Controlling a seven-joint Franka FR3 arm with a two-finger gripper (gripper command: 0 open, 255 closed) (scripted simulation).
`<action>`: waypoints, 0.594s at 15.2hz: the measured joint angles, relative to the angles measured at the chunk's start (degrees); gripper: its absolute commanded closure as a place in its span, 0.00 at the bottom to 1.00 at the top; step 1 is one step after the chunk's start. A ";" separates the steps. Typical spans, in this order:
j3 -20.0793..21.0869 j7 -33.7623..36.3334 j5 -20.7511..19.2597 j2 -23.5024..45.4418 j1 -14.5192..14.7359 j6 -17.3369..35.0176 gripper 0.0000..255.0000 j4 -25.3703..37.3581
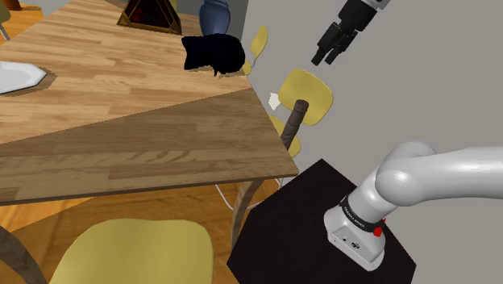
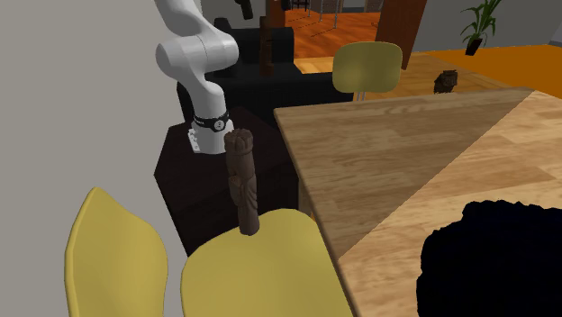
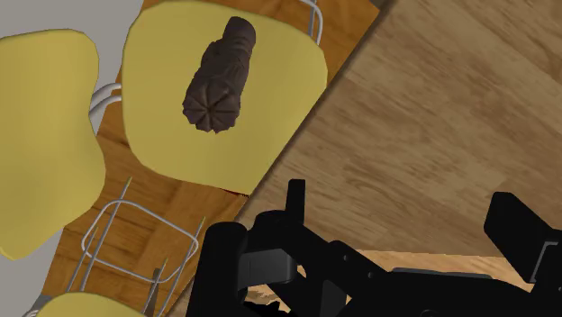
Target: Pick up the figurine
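The figurine (image 1: pixel 294 121) is a dark brown carved column standing upright on the seat of a yellow chair (image 1: pixel 310 90) beside the wooden table's corner. The second exterior view shows the figurine (image 2: pixel 241 180) on that chair's seat (image 2: pixel 261 270), close to the table edge. In the wrist view the figurine (image 3: pixel 221 76) lies ahead of the fingers, seen from its ribbed top. My gripper (image 1: pixel 325 59) hangs in the air above and a little beyond it, well apart. The gripper (image 3: pixel 405 212) is open, with nothing between the fingers.
The wooden table (image 1: pixel 121 137) carries a black lumpy object (image 1: pixel 211 52), a blue vase (image 1: pixel 214 14) and a white plate (image 1: pixel 16 77). More yellow chairs (image 2: pixel 113 261) stand around. The black stand (image 1: pixel 306 234) sits next to the table's corner, by a grey wall.
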 measured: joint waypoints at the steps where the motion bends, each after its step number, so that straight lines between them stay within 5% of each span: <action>1: 0.00 0.00 0.00 0.00 0.00 0.00 0.00 0.00; 9: -4.46 -6.79 -2.91 5.31 -1.32 11.08 0.00 -7.32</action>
